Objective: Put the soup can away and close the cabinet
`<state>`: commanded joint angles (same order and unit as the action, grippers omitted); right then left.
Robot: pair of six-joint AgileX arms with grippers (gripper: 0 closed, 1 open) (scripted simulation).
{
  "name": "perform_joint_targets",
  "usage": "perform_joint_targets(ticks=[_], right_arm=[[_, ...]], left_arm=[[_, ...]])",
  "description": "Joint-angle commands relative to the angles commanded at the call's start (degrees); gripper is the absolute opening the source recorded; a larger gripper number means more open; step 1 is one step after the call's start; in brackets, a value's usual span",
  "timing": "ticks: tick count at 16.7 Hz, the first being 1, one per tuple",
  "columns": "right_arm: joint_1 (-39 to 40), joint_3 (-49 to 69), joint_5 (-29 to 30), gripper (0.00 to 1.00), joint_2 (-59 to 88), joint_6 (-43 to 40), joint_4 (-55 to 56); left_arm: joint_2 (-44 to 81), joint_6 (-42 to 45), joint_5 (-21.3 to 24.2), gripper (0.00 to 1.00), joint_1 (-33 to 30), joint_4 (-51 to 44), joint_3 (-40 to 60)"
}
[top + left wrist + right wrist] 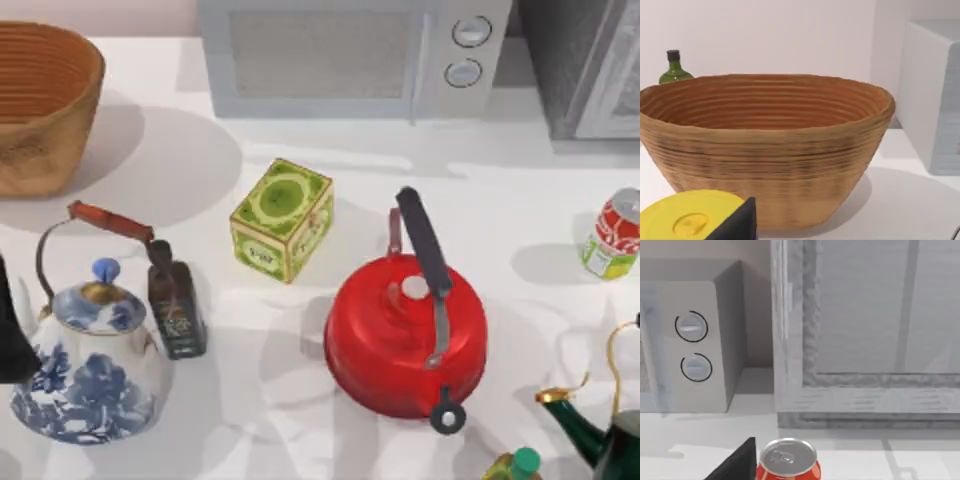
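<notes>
Grey speckled cabinet (585, 70) fills the table's far right corner, cropped by the top view's edge; from my right wrist its pale framed door (865, 330) looms, and I cannot tell if it is latched. The white microwave (350, 55) stands just left of it. The soup can (612, 235) stands at the right edge, partly cut off. I cannot tell how either gripper's fingers stand.
</notes>
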<state>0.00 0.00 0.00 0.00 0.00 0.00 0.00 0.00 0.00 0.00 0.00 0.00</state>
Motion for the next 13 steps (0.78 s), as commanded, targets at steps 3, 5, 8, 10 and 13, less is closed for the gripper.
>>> perform_joint_targets(ticks=[3,5,8,10,13], right_arm=[[0.0,0.6,-0.2,1.0,0.7,0.3,0.1],[0.1,2.8,-1.0,1.0,3.7,1.6,0.4],[0.2,8.9,-2.4,1.0,12.6,4.8,1.4],[0.8,14.5,-2.8,1.0,21.4,6.9,2.2],[2.1,22.6,-2.4,1.0,38.6,9.3,3.4]], left_arm=[[0.0,0.0,0.0,1.0,0.0,0.0,0.0],[0.0,0.0,0.0,1.0,0.0,0.0,0.0],[0.0,0.0,0.0,1.0,0.0,0.0,0.0],[0.0,0.0,0.0,1.0,0.0,0.0,0.0],[0.0,0.0,0.0,1.0,0.0,0.0,0.0]])
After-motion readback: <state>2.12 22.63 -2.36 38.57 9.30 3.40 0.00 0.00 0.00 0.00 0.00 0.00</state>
